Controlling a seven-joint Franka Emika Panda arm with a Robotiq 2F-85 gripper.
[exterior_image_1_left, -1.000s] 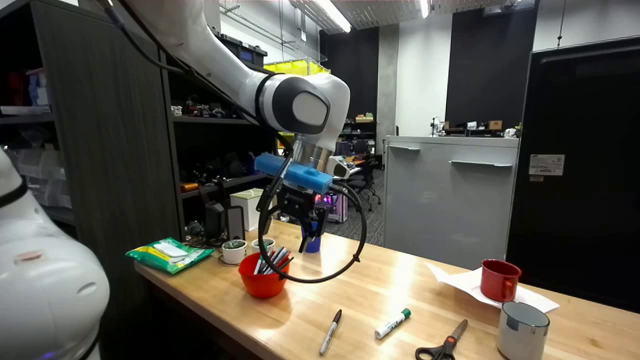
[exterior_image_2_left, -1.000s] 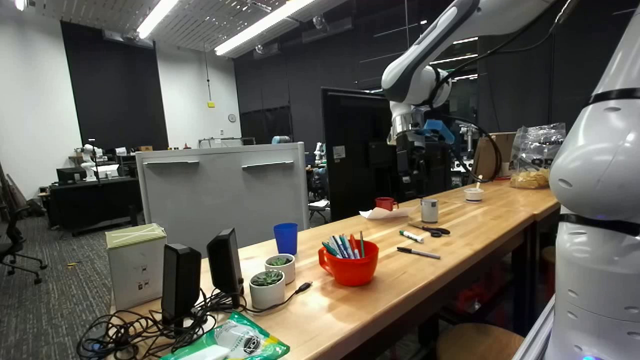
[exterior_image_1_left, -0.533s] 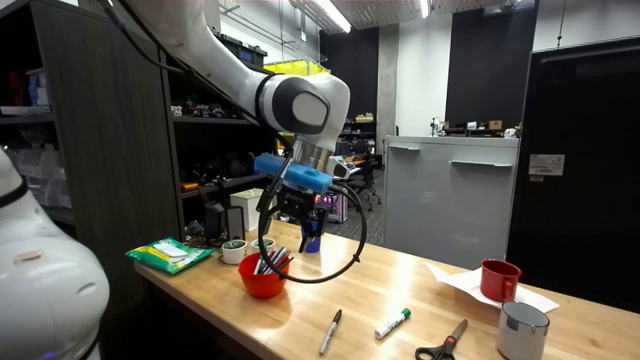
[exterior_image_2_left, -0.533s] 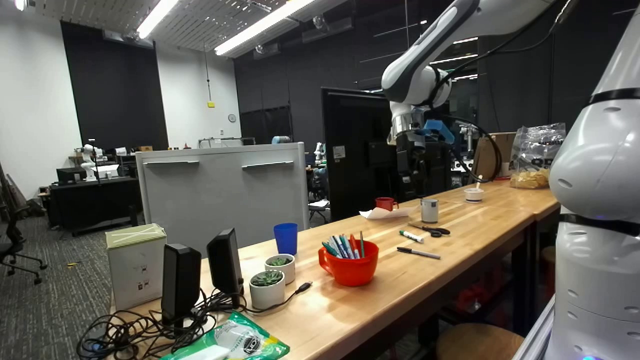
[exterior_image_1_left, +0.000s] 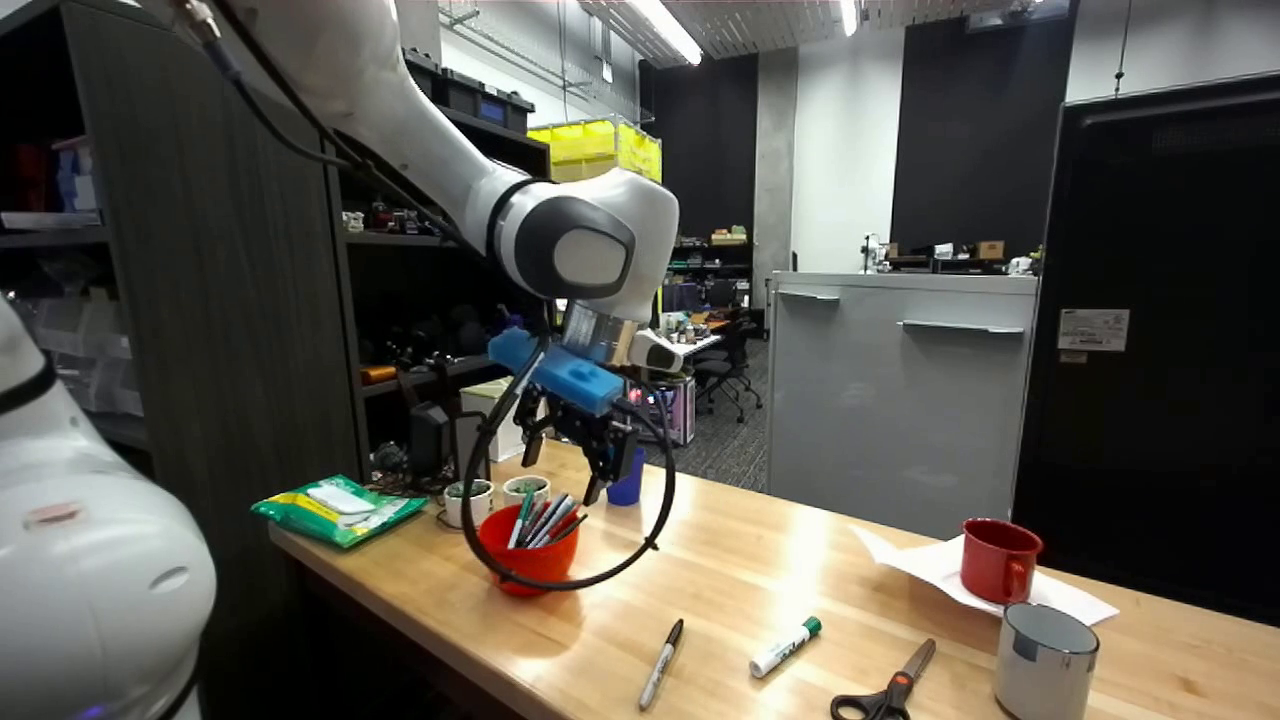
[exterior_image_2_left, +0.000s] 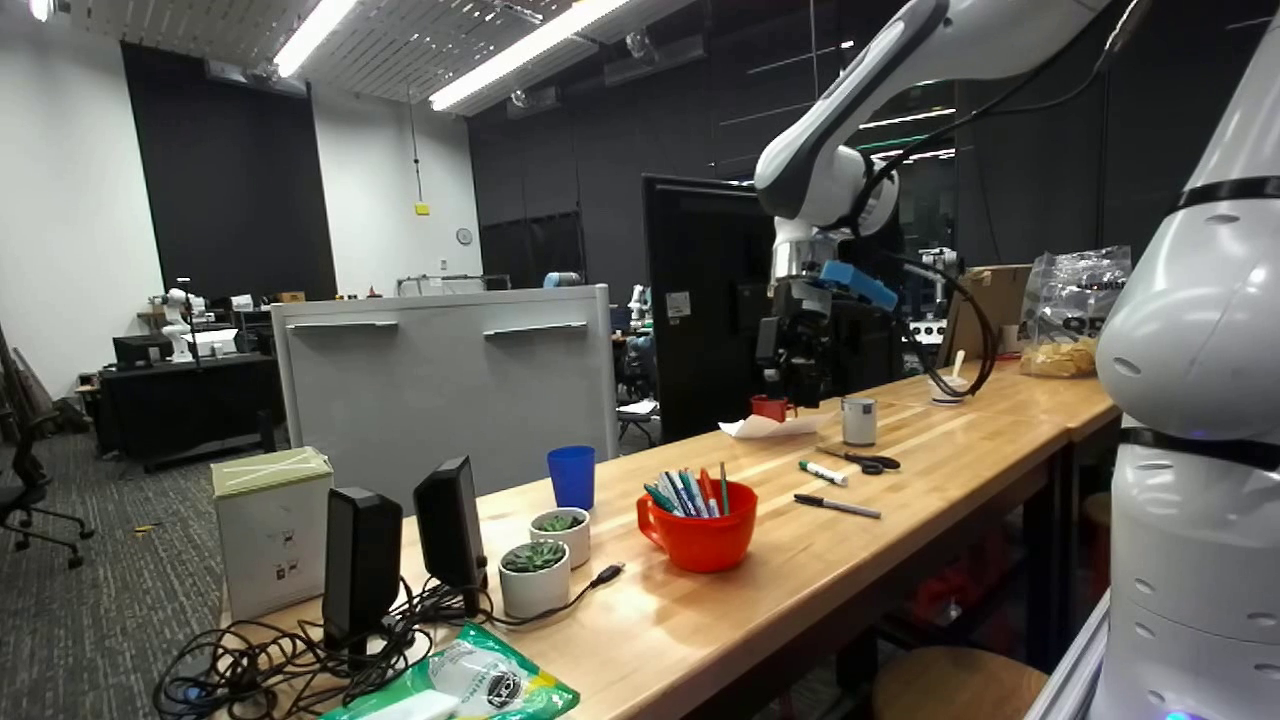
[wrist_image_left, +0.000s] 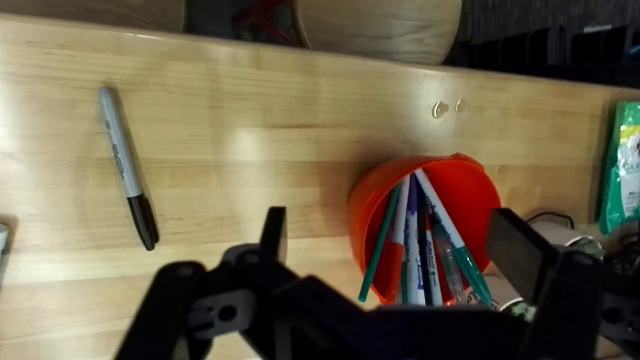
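My gripper (wrist_image_left: 396, 242) hangs spread wide and holding nothing above the tabletop (wrist_image_left: 260, 135), near the orange-red cup (wrist_image_left: 462, 200), which stands there crammed with pens (wrist_image_left: 413, 240). A low, off-centre approach could strike its rim and tip it over; my dangling cable loop (exterior_image_1_left: 651, 544) could snag the pens.

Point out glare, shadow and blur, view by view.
In an exterior view, pale glare streaks the light-brown wooden tabletop; in both exterior views, the long white ceiling lights are blown out; in the wrist view, a soft shadow lies beside the round red plastic bowl, and the flat black gripper fingers look soft-edged.
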